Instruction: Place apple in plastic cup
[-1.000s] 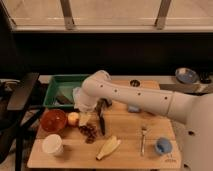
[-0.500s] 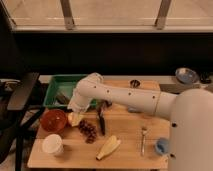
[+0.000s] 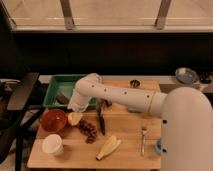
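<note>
The apple (image 3: pixel 75 118), yellowish with a pink blush, lies on the wooden board between the orange bowl (image 3: pixel 53 120) and the dark grape bunch (image 3: pixel 89 129). My gripper (image 3: pixel 74 108) is at the end of the white arm, directly above the apple and very close to it or touching it. The light-blue plastic cup (image 3: pixel 158 146) shows only as a sliver at the board's front right, mostly hidden behind my arm's large white body.
A green tray (image 3: pixel 62 90) stands behind the gripper. A cream-white cup (image 3: pixel 52 144), a banana (image 3: pixel 108 147), a knife (image 3: pixel 101 120) and a fork (image 3: pixel 143 140) lie on the board. A tiny dark metal cup (image 3: pixel 135 83) stands at the back. A blue bowl (image 3: pixel 186 75) is far right.
The arm has swung left and down, bringing the gripper from above the grapes to just over the apple. The objects on the board have not moved.
</note>
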You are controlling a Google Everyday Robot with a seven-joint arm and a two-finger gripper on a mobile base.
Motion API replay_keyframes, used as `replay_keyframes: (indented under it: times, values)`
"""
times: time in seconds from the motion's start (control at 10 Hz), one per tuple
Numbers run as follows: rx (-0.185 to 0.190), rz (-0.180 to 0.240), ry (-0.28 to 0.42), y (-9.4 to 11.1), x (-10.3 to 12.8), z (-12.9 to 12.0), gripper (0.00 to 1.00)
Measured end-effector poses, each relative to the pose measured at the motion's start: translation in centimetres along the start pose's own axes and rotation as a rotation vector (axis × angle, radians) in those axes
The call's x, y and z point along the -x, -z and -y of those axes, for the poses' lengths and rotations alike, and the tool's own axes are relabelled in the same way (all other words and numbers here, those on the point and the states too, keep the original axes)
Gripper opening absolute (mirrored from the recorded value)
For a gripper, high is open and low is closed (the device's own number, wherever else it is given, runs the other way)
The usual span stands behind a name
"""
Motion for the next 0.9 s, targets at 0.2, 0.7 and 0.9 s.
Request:
replay_keyframes:
  times: [0.2, 0.7, 0.9]
  values:
    - [0.013, 0.005, -0.008, -0.8, -0.4, 0.2, 0.65]
    - [0.063, 0.054, -0.058, -3.7, -1.6, 0.4, 0.65]
    - [0.075, 0.067, -0.064, -4.3, -1.6, 0.3, 0.63]
